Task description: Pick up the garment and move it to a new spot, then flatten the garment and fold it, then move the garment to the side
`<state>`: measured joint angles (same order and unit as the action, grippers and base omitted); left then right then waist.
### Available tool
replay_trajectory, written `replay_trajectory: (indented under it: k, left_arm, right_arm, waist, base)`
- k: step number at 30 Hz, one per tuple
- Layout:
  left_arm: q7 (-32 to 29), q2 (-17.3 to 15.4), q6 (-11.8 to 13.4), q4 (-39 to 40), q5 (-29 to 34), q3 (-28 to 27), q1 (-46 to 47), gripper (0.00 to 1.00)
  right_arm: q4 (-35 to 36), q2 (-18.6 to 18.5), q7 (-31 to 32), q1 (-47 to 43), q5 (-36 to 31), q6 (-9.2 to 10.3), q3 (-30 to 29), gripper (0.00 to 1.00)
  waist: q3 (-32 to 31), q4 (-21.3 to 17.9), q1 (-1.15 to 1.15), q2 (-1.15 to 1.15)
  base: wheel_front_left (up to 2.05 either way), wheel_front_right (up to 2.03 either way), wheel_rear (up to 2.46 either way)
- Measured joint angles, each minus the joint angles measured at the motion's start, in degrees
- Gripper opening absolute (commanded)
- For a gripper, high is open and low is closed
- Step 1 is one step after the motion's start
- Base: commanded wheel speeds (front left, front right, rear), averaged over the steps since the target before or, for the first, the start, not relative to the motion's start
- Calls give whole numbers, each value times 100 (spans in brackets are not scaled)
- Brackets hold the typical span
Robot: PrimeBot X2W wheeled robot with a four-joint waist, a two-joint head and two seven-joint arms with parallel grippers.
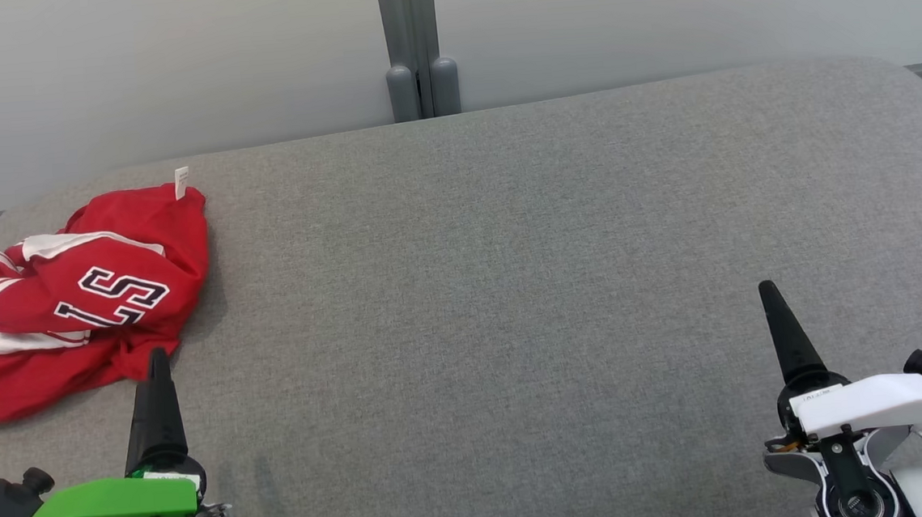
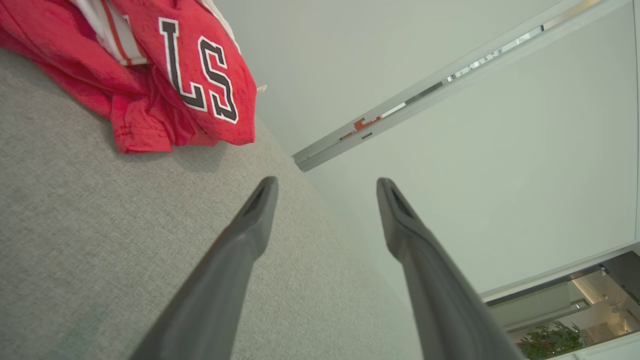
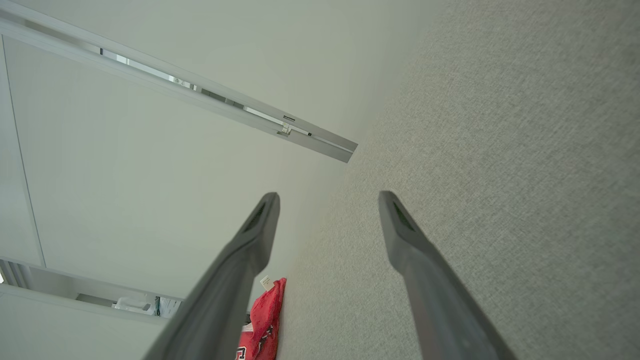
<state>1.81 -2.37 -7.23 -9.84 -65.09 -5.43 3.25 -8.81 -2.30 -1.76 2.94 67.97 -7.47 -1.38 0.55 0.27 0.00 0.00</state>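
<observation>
The left jaws stand wide apart with nothing between them. In the left wrist view their two dark fingers (image 2: 240, 250) rise from the bottom edge, with bare grey cloth under one and pale wall behind the other. The right jaws are just as far apart and empty, their fingers (image 3: 415, 260) splayed over the same grey surface. In the head view each pair is seen edge-on as one dark spike. The left one sits at the lower left above a green cover (image 1: 105, 506), and the right one at the lower right above a white cover (image 1: 877, 404). Both point up the frame.

The garment (image 1: 106, 291) is red with white bands and lies crumpled in a heap at the left of the head view, on the grey fabric-topped desk (image 1: 509, 247). Its long axis runs on a slant, from the lower left at the frame's edge up to the right. That upper right end carries a small white tag (image 1: 181, 181) that stands up. Dark letters (image 1: 115, 299) edged in white lie across the heap, turned sideways to the frame.

The left spike's tip comes just to the heap's lower right edge. In the left wrist view the garment (image 2: 165, 75) fills the upper left, with a strip of bare cloth between it and the fingertips. The right jaws are well apart from it, and in their view it shows small at the bottom centre (image 3: 265, 320).

Behind the desk is a pale wall with a grey post (image 1: 413, 43) at top centre.
</observation>
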Motion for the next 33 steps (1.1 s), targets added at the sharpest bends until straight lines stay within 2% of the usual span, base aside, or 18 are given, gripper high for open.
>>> replay_trajectory:
  k: [15,33]
  left_arm:
    - [289,-3,18,199,1562,172,-77,100]
    - [623,-8,70,227,3056,342,-148,100]
  right_arm:
    - [289,-8,-289,-43,-1172,0,225,100]
    - [425,-19,-626,-157,-2542,-1,480,100]
  waist:
    - [-23,26,0,0]
    - [-26,59,0,0]
  base:
    - [0,0,0]
    - [0,0,0]
